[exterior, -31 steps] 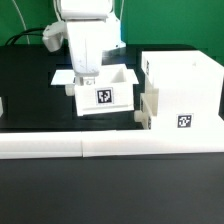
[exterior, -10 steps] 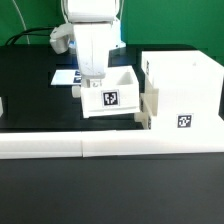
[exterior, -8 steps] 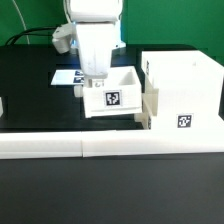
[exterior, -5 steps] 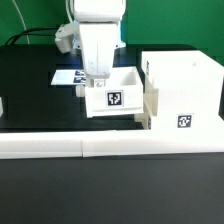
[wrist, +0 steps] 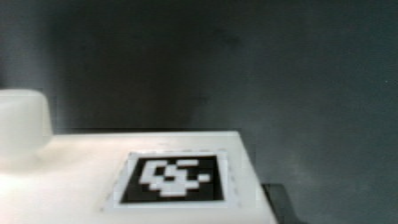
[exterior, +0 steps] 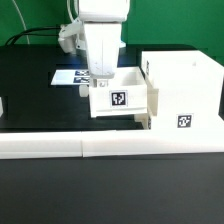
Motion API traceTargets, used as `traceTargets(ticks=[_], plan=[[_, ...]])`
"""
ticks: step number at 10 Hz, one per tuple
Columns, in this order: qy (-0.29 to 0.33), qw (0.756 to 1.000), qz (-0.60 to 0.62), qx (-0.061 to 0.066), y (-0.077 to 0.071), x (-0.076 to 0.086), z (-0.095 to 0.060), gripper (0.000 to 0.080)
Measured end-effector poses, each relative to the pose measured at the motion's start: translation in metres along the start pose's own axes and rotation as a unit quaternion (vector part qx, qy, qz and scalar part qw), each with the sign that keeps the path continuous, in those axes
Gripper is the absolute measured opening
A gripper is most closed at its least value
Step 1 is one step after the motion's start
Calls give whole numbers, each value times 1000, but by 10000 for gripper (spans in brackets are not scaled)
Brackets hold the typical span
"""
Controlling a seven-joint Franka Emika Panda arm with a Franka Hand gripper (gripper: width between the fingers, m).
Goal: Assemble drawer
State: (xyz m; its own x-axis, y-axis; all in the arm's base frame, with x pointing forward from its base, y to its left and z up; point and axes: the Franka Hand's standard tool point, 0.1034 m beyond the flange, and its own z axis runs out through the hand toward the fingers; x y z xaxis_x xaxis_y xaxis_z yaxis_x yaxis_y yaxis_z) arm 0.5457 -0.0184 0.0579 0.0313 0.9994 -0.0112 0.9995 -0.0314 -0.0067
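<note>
In the exterior view the white two-finger gripper (exterior: 97,83) of the white robot arm (exterior: 102,35) reaches down onto the near-left wall of a small white plastic open-top tray (exterior: 122,101), which bears a black-and-white square tag (exterior: 118,99) on the side facing the camera; the fingers appear closed on that wall, one outside and one inside, though the inner one is hidden; the tray is held up off the black table (exterior: 35,95), its far side touching or just entering the opening of the tall white boxy drawer case (exterior: 180,92) on the exterior view's right; that case carries its own square tag (exterior: 184,122) low on its front; behind the tray, partly hidden by the arm, lies the flat white marker board (exterior: 70,76); a long low white border rail (exterior: 110,148) runs across the foreground.

In the wrist view the picture is blurred; the tray's white wall (wrist: 125,165) with its tag fills the lower part against dark table; a pale rounded knob sticks out from the tray's wall; the fingers are out of view, so the jaw width cannot be read here.
</note>
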Motion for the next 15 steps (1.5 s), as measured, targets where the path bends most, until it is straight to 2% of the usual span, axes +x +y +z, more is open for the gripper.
traceTargets(ticks=[6,10,15], plan=[[0,1000,0,1,1,0,-1,42],[-6,1000,13,0,0,8,0,42],[-5,1000,14,2,-1,7,2,42]])
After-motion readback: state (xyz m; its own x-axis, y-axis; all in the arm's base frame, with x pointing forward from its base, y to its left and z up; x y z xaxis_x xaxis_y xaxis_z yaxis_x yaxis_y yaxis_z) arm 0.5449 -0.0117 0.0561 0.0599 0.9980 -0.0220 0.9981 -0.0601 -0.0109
